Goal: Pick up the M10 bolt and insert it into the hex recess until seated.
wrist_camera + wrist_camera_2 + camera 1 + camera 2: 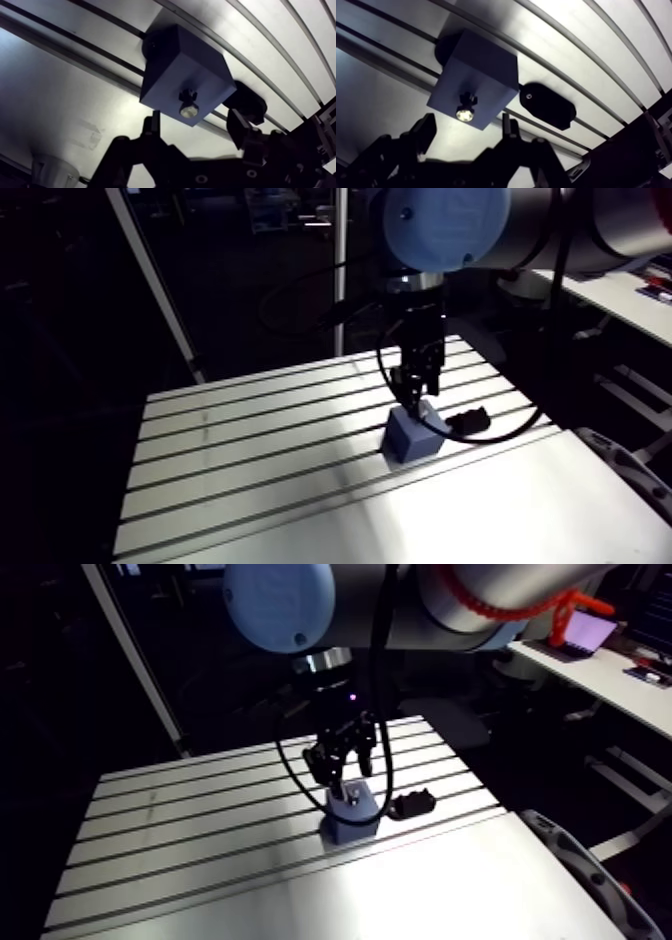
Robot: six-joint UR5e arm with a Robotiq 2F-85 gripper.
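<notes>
The end effector (194,125) was seen poised just above the grey-blue block (185,75), and it was held open. In the wrist view the two dark fingers (239,129) were spread apart, with nothing gripped between them.

The M10 bolt (189,107) was found standing in the block, not in the fingers. It was planted in the block's top face, near the middle and roughly in line with the gap between the fingers. Only its end could be made out: a small round face of bright metal, lit strongly against the dull block. Just behind that bright face a dark, notched patch was noted on the block's top. Whether this was the recess's rim or the bolt's shadow could not be told. How deep the bolt was sunk could not be judged either.

The block was shown as a plain cube with sharp edges and matt faces. It was set on the slotted aluminium counter (250,448), across one of its dark grooves. In the arm view the end effector was placed at twelve o'clock of the block, hung right over it. A small black rounded part (548,105) was spotted on the counter at about three o'clock of the block, just beside it. Whether the two touched could not be told. No lettering on any of them could be read.
</notes>
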